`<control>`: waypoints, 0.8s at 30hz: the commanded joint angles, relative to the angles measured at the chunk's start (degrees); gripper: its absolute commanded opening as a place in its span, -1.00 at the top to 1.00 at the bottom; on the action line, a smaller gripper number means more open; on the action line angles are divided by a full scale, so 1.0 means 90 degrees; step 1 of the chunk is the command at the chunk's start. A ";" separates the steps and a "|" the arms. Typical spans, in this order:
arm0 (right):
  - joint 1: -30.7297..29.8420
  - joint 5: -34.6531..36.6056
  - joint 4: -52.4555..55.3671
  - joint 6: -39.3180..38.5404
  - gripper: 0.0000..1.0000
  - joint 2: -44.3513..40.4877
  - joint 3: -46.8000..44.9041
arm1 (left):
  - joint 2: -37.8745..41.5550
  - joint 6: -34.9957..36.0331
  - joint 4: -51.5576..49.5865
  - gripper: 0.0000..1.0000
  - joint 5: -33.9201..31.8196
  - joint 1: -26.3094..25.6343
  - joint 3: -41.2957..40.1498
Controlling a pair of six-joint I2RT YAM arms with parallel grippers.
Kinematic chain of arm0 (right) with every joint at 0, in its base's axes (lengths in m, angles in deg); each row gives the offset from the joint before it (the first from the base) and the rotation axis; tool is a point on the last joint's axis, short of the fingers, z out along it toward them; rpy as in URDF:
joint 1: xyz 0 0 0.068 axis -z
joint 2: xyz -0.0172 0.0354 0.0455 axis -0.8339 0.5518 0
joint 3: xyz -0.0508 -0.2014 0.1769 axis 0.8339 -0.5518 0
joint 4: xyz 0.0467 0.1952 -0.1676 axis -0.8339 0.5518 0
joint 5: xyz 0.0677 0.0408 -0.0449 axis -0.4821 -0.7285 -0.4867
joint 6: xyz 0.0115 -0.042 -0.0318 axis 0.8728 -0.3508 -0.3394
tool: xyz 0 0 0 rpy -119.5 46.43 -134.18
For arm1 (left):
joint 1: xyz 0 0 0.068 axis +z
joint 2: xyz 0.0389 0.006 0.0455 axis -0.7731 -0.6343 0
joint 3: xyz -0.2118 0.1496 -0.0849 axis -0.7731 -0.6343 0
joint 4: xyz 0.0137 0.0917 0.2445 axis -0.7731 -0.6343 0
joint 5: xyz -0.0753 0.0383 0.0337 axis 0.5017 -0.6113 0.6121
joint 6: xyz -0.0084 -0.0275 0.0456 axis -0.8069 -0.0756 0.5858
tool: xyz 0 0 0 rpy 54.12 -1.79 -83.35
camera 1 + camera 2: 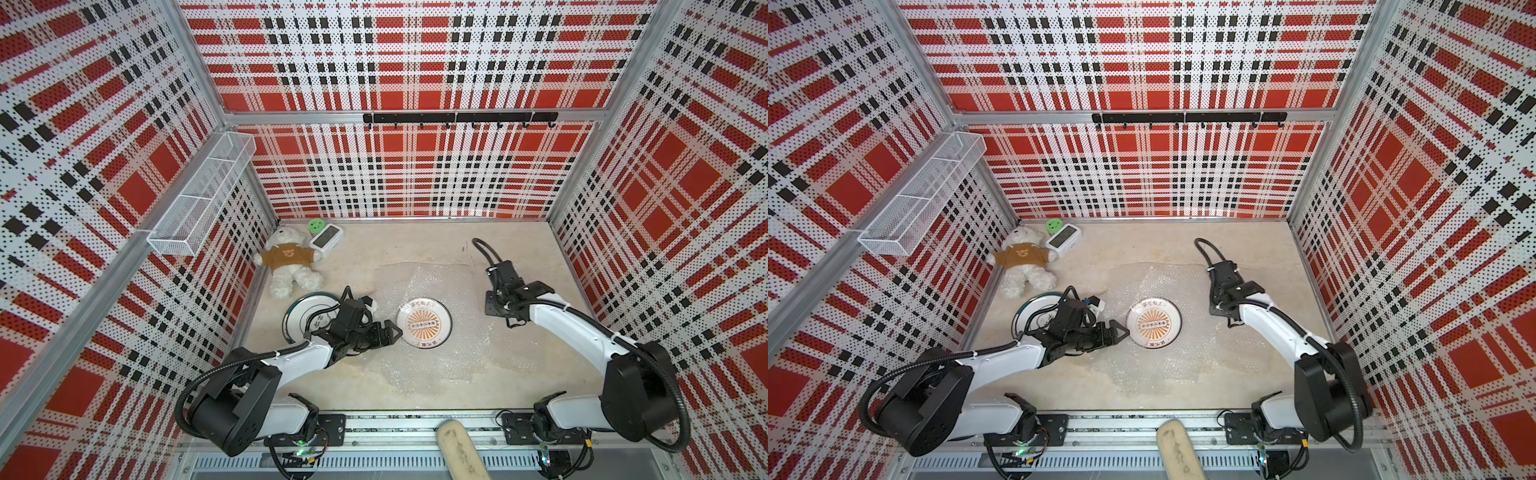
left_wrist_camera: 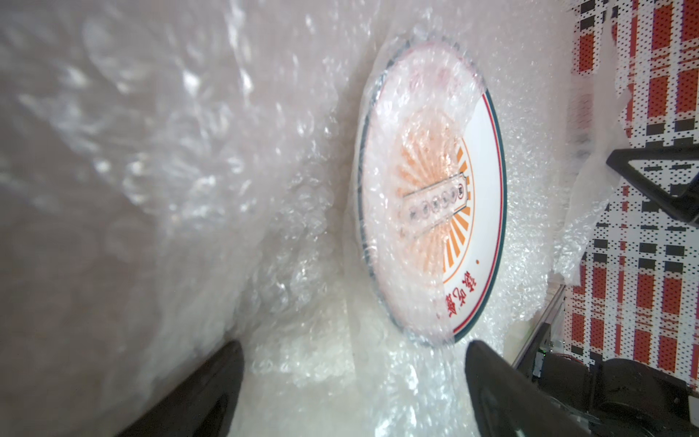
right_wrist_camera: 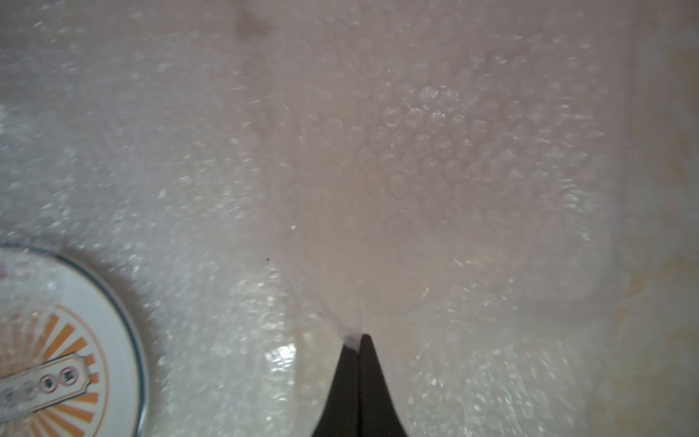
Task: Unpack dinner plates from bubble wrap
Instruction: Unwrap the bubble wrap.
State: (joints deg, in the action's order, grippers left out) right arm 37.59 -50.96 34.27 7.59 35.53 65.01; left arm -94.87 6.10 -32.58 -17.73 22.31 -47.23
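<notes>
Nearest the viewpoint, a worn beige oblong pad (image 1: 460, 451) juts over the aluminium base rail (image 1: 415, 432) that carries both arm mounts. Beyond it lies a mottled beige tabletop (image 1: 415, 245), stained in patches. It is enclosed on the left, far and right sides by perforated panels printed in red, black and white plaid (image 1: 415, 62). A white wire-mesh basket (image 1: 199, 199) is fixed to the left wall, and a black hook rail (image 1: 459, 117) runs along the far wall. In the far left corner lie a white teddy bear in a brown shirt (image 1: 291, 262), a white digital clock (image 1: 326, 239) and a small green round item (image 1: 316, 225).

Clear bubble wrap (image 1: 432, 278) is spread across mid-table. On it rests a round white plate with an orange sunburst centre (image 1: 423, 321); the left wrist view shows wrap lying over part of its face. A round white plate with a dark rim band (image 1: 299, 316) lies to its left, partly hidden by the left arm.

Just left of the sunburst plate sits the left gripper (image 1: 392, 331), claw spread wide and holding nothing. To the right of that plate, the right gripper (image 3: 358, 338) has its claw pressed together, pinching a fold of the wrap, which tents toward the tips.
</notes>
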 commanded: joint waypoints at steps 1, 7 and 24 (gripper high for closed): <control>0.0587 -0.0410 -0.0313 -0.0097 0.72 -0.0198 -0.0354 | 0.0050 -0.0050 -0.0198 -0.88 0.0016 0.0056 0.0027; 0.1184 -0.0738 -0.0625 -0.0095 -0.09 -0.0306 -0.0477 | 0.0148 -0.0146 -0.0174 -0.88 0.0243 0.0055 0.0192; -0.0185 -0.4049 -0.1770 -0.0251 -0.33 -0.0282 -0.0198 | 0.1429 0.0198 -0.1679 -0.88 -0.0233 -0.0769 0.1212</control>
State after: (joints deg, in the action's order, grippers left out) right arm 37.76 -77.75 24.26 4.12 30.27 66.58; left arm -80.46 6.32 -44.28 -18.41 17.88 -36.84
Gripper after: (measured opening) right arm 0.678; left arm 0.944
